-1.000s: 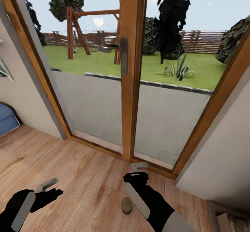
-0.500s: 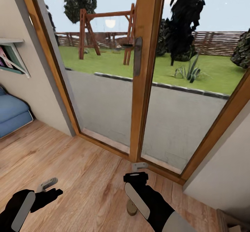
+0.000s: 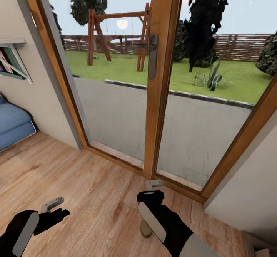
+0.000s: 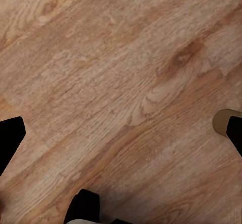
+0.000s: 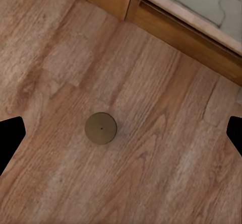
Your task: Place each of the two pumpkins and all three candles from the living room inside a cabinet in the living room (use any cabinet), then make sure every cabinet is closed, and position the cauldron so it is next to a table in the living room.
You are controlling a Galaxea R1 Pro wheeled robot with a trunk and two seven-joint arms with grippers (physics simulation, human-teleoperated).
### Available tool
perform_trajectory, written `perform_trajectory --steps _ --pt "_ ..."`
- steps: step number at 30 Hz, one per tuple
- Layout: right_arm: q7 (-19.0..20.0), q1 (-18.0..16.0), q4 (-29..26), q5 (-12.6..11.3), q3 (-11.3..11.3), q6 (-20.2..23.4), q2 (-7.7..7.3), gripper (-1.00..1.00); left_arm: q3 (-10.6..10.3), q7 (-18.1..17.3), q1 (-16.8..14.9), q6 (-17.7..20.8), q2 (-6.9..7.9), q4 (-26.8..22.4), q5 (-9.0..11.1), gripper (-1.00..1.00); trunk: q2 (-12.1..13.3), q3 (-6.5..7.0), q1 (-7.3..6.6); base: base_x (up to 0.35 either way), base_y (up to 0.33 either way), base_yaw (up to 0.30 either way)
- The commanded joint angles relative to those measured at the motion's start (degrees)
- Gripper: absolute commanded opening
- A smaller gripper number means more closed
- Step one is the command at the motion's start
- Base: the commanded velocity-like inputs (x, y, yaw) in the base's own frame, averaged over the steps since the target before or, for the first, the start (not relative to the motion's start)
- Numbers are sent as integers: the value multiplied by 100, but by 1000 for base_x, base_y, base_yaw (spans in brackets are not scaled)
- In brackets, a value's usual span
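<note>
Head view: robot faces the glass patio door (image 3: 154,76), both arms low over the wood floor (image 3: 96,187); right gripper (image 3: 154,183) hangs above a candle (image 3: 145,230) part-hidden by its wrist, left gripper (image 3: 54,203) off to the side, empty. Left wrist: bare floor, fingers spread, candle edge (image 4: 222,122) visible. Right wrist: candle (image 5: 101,128) centred betw wide-open fingers. Likely step: candle pickup; next calls for straight descent, then close
</note>
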Motion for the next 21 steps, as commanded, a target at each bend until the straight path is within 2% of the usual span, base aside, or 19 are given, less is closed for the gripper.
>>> perform_trajectory --steps 1,9,16,21 --pt "-1 -1 0 1 1 -2 0 100 0 -1 0 0 0 0 1 100 -42 -18 23 0 0 0" --pt "-4 -5 41 -15 -4 3 0 100 0 -16 0 4 1 0 4 100 -362 -162 198 0 0 0" --pt "21 -283 847 -98 -59 32 0 100 2 -26 0 8 5 0 5 100 -643 -288 352 0 0 0" --pt "112 -352 1015 -102 -109 -6 0 100 8 -29 0 14 6 0 4 100 -844 -378 462 0 0 0"
